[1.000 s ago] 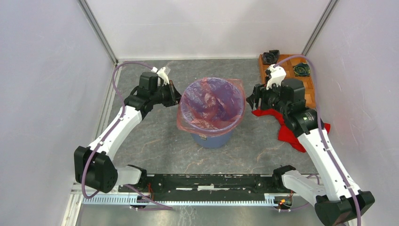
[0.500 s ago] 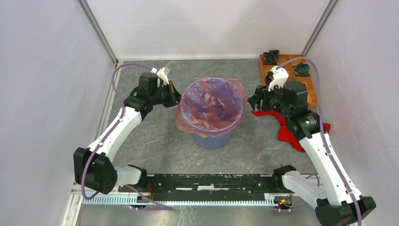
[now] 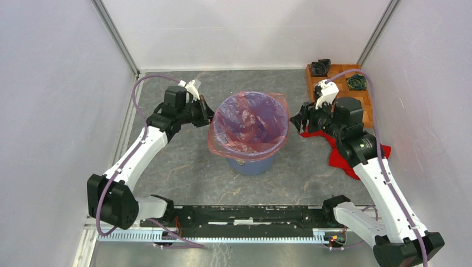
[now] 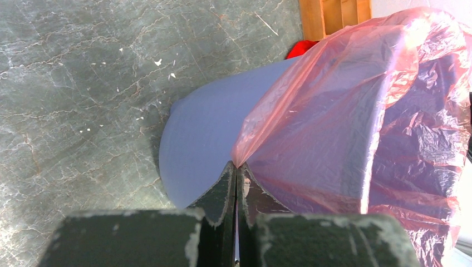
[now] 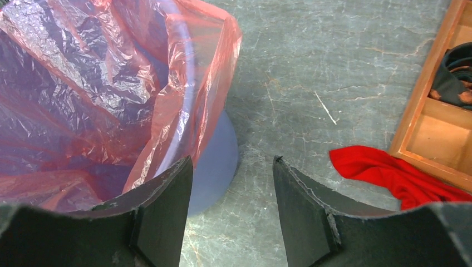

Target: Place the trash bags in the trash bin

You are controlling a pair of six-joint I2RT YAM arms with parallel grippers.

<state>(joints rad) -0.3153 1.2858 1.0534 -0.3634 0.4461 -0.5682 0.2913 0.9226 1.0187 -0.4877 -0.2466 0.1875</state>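
Top: translucent red-pink plastic film bag (image 3: 250, 119) was seen lining round blue plastic bucket (image 3: 251, 164) | Left wrist: its hem was pinched by left gripper (image 4: 236, 167) | Right wrist: right gripper (image 5: 232, 161) was found open, empty; nearby overhang judged best seized squarely.

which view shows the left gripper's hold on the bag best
Left wrist view: close up, the left gripper is shut on the trash bag. The top view shows that pinch small, beside the trash bin; the right wrist view misses it.

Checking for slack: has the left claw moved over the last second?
No. The left claw stays at the left rim of the trash bin, shut on the trash bag.
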